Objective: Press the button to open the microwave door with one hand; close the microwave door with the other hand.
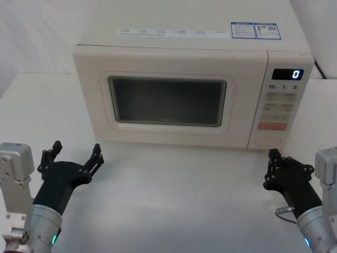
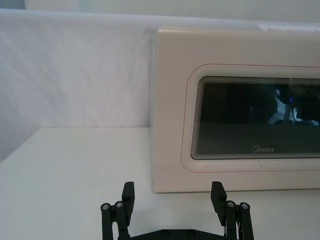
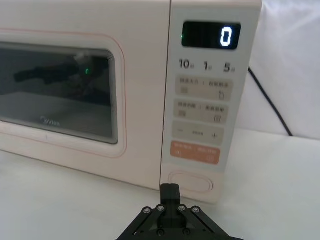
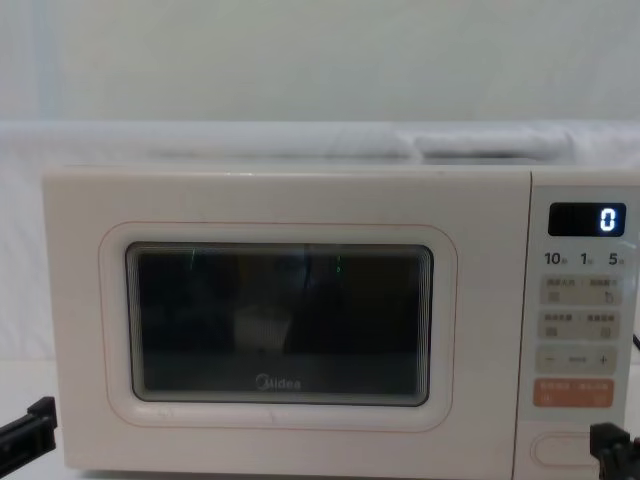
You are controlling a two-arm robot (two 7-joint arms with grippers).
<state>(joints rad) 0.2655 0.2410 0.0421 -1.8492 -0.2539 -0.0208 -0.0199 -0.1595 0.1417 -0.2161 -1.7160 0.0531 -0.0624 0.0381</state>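
Before one shut microwave door [image 1: 168, 100], two grippers: left gripper [image 1: 75, 156] fingers wide, right gripper [image 1: 273, 167] pinched.

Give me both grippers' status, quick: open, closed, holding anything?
Left gripper: open, empty, on the table's left side, short of the microwave door.
Right gripper: closed, empty, just in front of the button, not touching.

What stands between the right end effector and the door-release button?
Nothing visible: the right end effector, fingers shut, sits just in front of the button at the foot of the control panel, bare table around it.
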